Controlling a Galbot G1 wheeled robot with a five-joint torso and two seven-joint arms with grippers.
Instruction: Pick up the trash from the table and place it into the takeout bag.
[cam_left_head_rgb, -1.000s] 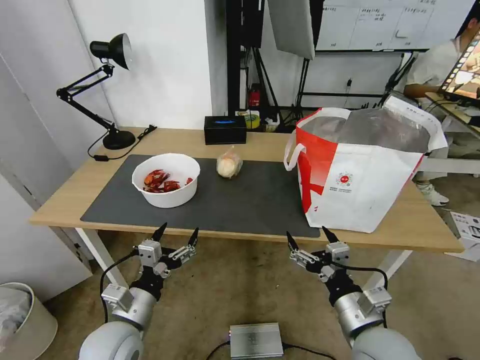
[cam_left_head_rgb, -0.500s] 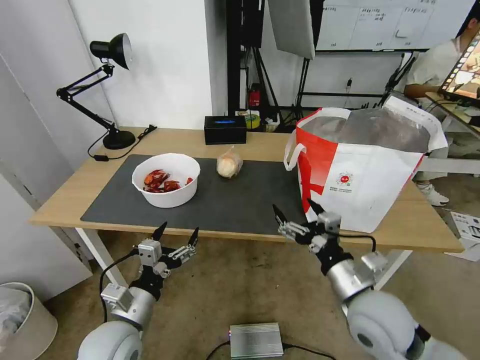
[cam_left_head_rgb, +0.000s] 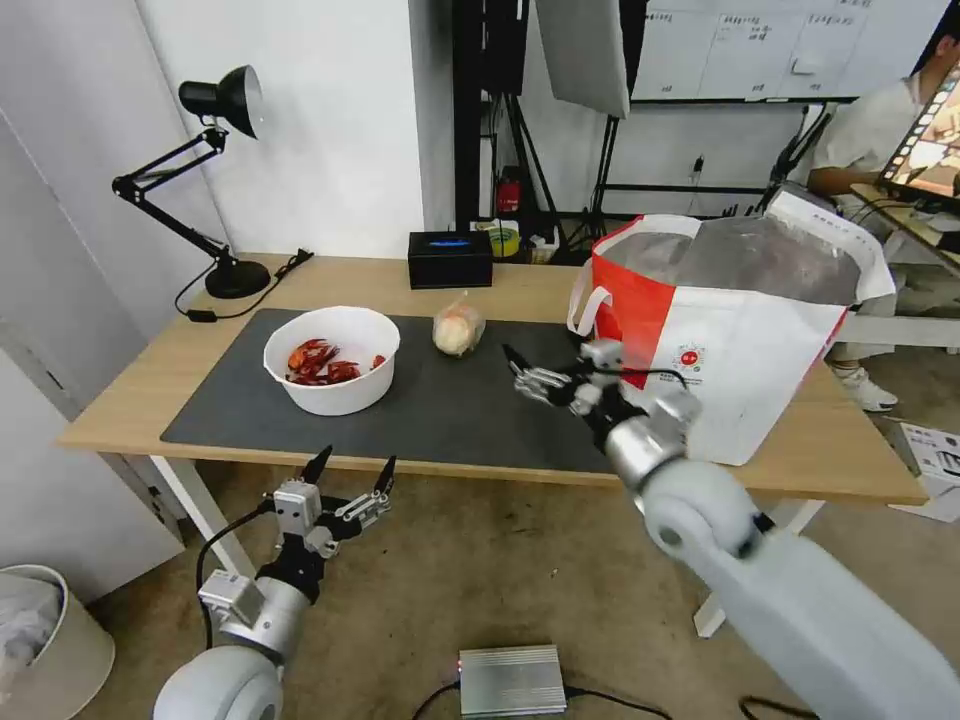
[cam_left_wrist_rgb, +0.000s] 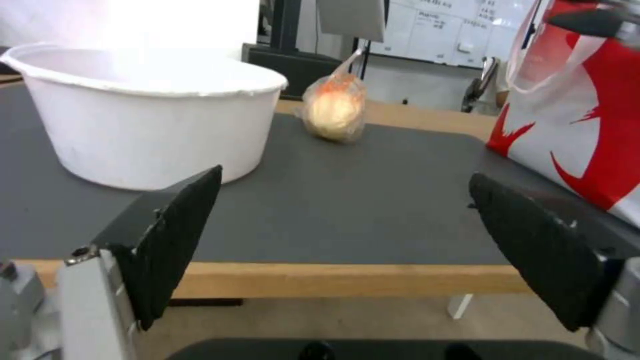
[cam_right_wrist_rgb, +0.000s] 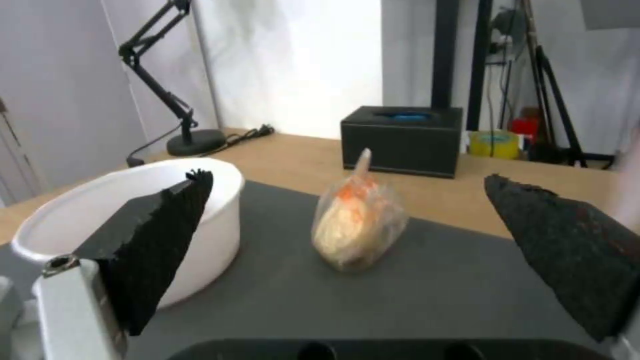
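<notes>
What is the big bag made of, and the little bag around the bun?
The big bag looks like woven or coated fabric, matte white and red, with a crinkly silver foil lining at its open top. The little bag looks like thin clear plastic: you can see the pale bun through it, and its top is twisted to a point.

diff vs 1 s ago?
The right hand rose from below the table edge and reached forward over the dark mat, open, now aimed at the bagged bun and short of it. It took hold of nothing. The left hand stayed open and low in front of the table. Bowl, bun and takeout bag did not move.
</notes>
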